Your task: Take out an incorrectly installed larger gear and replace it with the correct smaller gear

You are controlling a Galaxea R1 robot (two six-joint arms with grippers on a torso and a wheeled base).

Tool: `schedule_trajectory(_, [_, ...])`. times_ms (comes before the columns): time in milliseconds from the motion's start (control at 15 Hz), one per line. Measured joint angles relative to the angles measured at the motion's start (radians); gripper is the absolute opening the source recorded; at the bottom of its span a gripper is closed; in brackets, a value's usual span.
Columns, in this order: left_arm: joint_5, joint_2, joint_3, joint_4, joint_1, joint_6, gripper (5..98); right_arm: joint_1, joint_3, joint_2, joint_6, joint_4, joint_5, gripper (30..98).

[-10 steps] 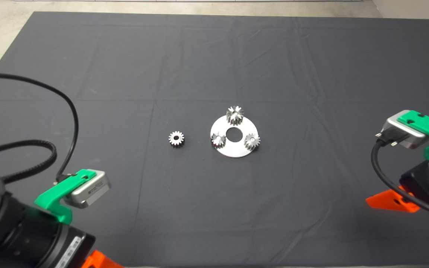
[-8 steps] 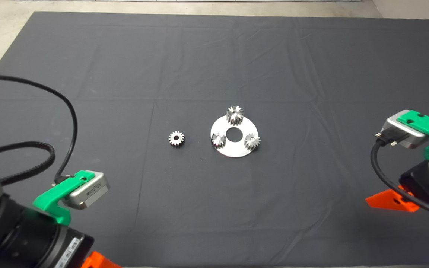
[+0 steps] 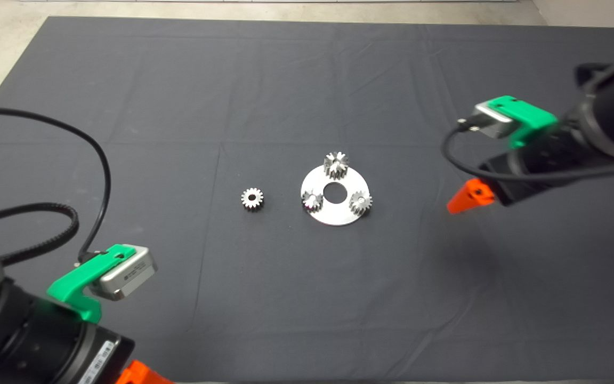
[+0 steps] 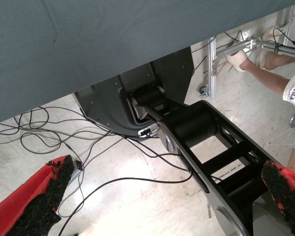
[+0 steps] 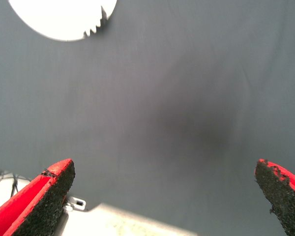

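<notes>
Raised and swung inward since the earlier frame, the right tool is now held above the mat, right of the plate, its fingers spread wide with nothing between them. On the plate's far edge the larger gear is seated; the smaller gear lies on the mat left of the plate. Parked at the mat's near-left corner, the left tool is released.

Silvery gears and plate on dark grey mat; red, black-padded fingers
</notes>
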Motion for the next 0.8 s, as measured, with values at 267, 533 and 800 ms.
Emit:
schedule_trajectory(267, [0.003,0.001,0.001,0.0,0.0,-0.009,98.3,-0.052,-0.189,0.193,-0.043,-0.111,0.006,96.8])
schedule_trajectory(533, [0.001,0.009,0.001,0.001,0.0,-0.009,98.3,-0.084,-0.255,0.292,-0.077,-0.237,0.01,96.8])
schedule_trajectory(800, [0.003,0.009,0.003,0.001,0.0,-0.028,98.3,-0.146,-0.275,0.299,-0.094,-0.362,0.007,96.8])
